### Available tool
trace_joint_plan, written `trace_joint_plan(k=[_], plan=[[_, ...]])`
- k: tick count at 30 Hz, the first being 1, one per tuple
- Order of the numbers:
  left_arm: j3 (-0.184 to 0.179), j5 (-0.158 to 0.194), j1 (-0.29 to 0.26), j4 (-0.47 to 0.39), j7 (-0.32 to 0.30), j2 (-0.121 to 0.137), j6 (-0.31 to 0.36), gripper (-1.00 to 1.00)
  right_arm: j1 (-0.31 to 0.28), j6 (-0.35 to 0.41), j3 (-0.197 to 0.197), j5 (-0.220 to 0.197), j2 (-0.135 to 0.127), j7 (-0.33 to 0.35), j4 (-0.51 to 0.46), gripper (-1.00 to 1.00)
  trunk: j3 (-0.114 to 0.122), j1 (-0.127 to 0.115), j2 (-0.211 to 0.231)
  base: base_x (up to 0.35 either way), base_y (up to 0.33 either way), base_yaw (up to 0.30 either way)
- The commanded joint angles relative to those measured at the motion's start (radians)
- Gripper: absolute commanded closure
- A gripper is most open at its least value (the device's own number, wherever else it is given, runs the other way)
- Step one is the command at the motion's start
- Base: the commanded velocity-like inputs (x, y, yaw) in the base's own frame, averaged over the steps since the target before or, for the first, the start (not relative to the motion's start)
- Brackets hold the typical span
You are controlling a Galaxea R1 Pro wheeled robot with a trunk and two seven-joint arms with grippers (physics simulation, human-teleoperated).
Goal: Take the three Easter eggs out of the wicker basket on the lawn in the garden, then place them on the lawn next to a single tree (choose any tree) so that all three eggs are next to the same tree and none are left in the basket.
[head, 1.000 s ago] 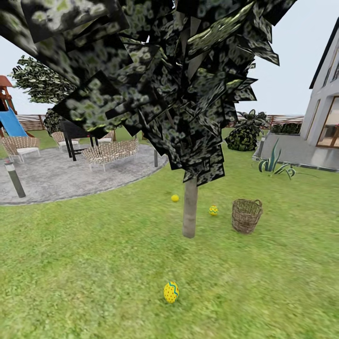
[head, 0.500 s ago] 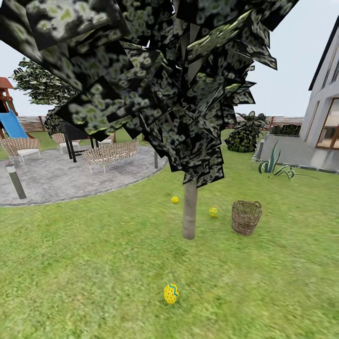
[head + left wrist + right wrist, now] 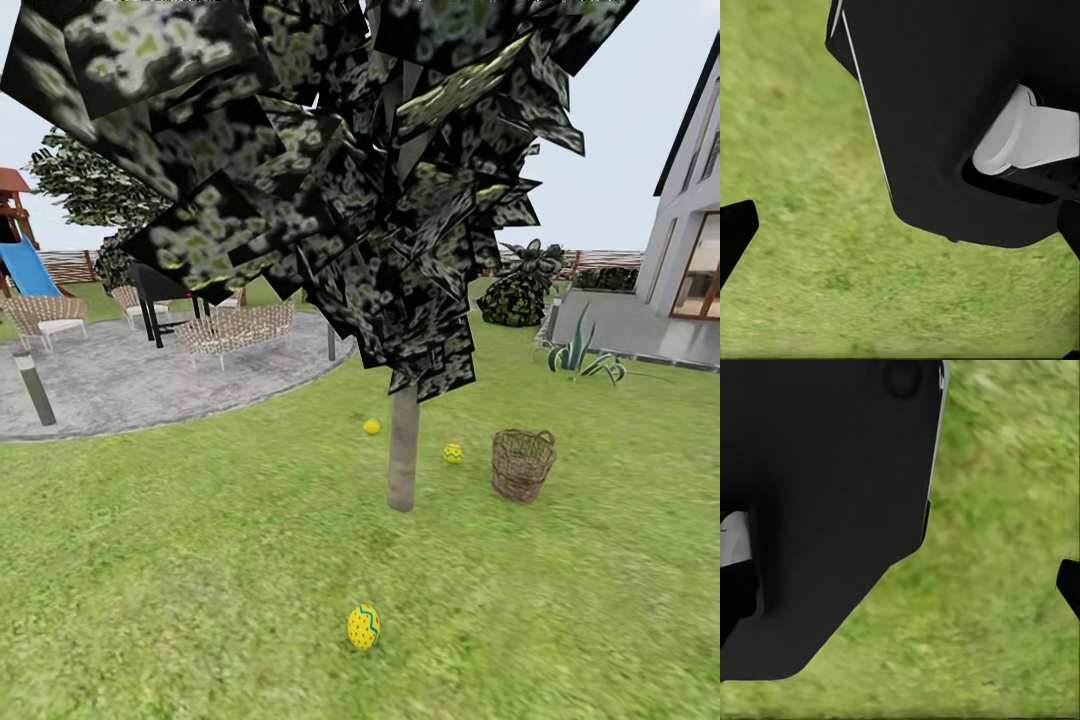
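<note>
Three yellow Easter eggs lie on the lawn (image 3: pixel 200 560) around one tree with a pale trunk (image 3: pixel 403 450) and a dark blocky crown. The nearest egg (image 3: pixel 363 626) shows blue zigzags and sits in front of the trunk. A second egg (image 3: pixel 453 453) rests just right of the trunk, and a third egg (image 3: pixel 372 427) lies behind it to the left. The brown wicker basket (image 3: pixel 522 464) stands upright right of the tree; its inside is partly visible. My left gripper (image 3: pixel 900 232) and right gripper (image 3: pixel 904 592) hang over grass, both open and holding nothing.
A grey paved circle (image 3: pixel 120 385) with woven chairs (image 3: pixel 235 328), a dark table and a bollard (image 3: pixel 33 385) lies at the back left. A house and its paved terrace (image 3: pixel 640 325) stand at the right, with a spiky plant (image 3: pixel 582 352) and shrubs beside it.
The whole head view has shifted slightly, so the camera moved. The eggs, basket and tree keep their places relative to one another.
</note>
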Motion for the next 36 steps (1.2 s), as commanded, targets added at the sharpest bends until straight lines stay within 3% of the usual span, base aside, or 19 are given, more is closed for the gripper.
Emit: trace_joint_plan(k=[1,12,18,22,31,32,36], plan=[[0.008,0.004,0.003,0.000,-0.002,0.000,0.005,-1.00,0.010,-0.010,0.000,0.009,0.000,-0.002,0.002,-1.00,0.001,0.000,0.000,0.000,0.000,0.000],[0.005,0.005,0.005,-0.008,0.000,0.001,0.004,-1.00,0.021,-0.016,-0.002,0.007,-0.004,-0.002,-0.009,-1.00,0.003,0.000,0.000,0.000,0.000,0.000],[0.006,0.006,0.005,-0.058,0.004,0.003,0.000,-1.00,0.021,-0.016,-0.003,0.007,-0.003,-0.002,-0.020,-1.00,0.003,0.000,0.000,0.000,0.000,0.000],[0.006,0.004,0.005,-0.055,0.008,0.000,-0.109,-1.00,0.021,-0.016,-0.002,0.007,-0.003,-0.002,-0.024,-1.00,0.003,0.000,0.000,0.000,0.000,0.000],[0.006,0.006,0.005,-0.052,0.009,0.003,-0.148,-1.00,0.021,-0.038,-0.007,0.004,-0.004,-0.002,-0.024,-1.00,0.003,0.000,0.000,0.000,0.000,0.000],[0.009,0.007,0.005,-0.052,0.009,0.003,-0.199,-1.00,0.021,-0.060,-0.001,0.006,-0.004,-0.002,-0.024,-1.00,0.003,0.000,0.000,0.000,0.000,0.000],[0.010,0.007,0.005,-0.052,0.010,0.003,-0.231,-1.00,0.021,-0.064,0.000,0.006,-0.004,-0.002,-0.024,-1.00,0.003,0.000,0.000,0.000,0.000,0.000]])
